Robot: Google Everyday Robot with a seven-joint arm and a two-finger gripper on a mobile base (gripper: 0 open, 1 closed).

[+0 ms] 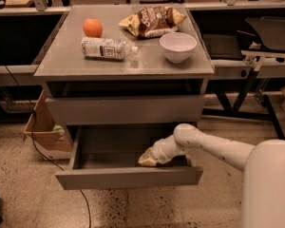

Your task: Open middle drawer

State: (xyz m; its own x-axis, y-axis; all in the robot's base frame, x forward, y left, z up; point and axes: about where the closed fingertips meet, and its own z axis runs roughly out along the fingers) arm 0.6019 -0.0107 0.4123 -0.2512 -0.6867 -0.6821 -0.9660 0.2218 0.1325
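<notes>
The middle drawer (128, 177) is a wide shallow grey drawer with a flat handleless front, and it stands pulled out from the grey cabinet. Its plain grey inside shows and looks empty. My gripper (147, 159) is at the end of my white arm, which reaches in from the right. It sits inside the drawer at the right of centre, just behind the front panel. The grey drawer front above it (123, 109) is closed. Anything below the open drawer is hidden.
On the cabinet top are an orange (92, 27), a lying plastic bottle (107, 48), a chip bag (152, 20) and a white bowl (178, 46). A cardboard box (42, 127) and a cable (40, 151) lie on the floor to the left. Dark benches stand behind.
</notes>
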